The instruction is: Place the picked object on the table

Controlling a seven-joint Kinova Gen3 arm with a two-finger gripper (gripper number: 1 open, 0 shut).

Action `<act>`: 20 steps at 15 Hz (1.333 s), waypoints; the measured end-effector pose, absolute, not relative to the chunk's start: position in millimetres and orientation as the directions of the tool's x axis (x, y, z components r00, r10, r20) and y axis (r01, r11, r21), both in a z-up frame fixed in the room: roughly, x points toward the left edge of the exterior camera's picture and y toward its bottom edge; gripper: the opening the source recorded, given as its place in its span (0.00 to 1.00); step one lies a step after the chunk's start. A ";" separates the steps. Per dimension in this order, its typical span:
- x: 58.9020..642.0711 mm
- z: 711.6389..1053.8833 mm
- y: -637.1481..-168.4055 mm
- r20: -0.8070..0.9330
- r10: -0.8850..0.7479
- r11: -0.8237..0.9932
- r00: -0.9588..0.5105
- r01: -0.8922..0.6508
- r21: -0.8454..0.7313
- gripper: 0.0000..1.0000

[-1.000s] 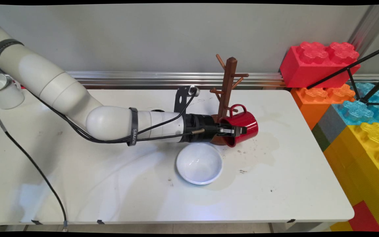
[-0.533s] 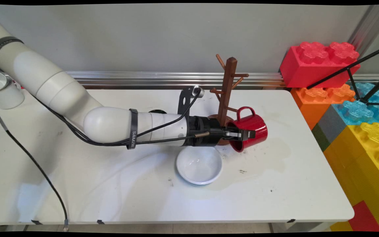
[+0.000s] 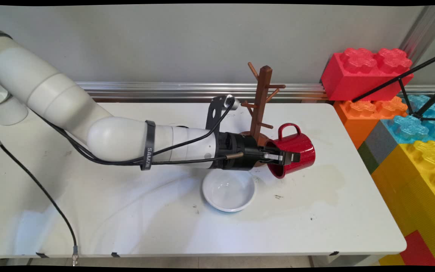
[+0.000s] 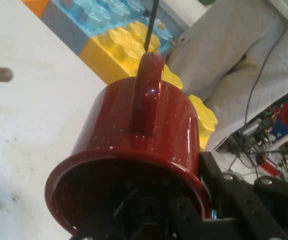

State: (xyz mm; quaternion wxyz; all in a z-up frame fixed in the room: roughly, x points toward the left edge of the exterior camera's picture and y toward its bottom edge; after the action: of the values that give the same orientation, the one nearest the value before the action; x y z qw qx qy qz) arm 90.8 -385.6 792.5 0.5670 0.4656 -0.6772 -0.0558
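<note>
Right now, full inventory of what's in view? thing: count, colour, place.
mug: 1, red, held on its side above the table, right of the mug tree
mug tree: 1, brown wood, far middle of table
bowl: 1, white, table centre, below the gripper
table: 1, white
giant bricks: several, red, orange, blue, yellow, stacked right of table
gripper: 1, black, clamped on mug rim
arm: 1, white, from left

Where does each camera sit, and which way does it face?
Main view: fixed above the table's near side, facing the wall; shows the white arm and gripper.
Hand view: on the hand, looking along the gripper toward yellow blocks.
Shared: the red mug, gripped at its rim.
</note>
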 end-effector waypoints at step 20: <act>111.8 903.9 -364.9 0.783 -0.596 0.744 -0.178 -0.489 0.455 0.00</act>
State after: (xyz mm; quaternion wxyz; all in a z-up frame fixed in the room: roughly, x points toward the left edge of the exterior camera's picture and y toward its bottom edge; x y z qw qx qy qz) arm 111.8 -364.9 903.9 0.5344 0.3542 -0.7658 -0.0501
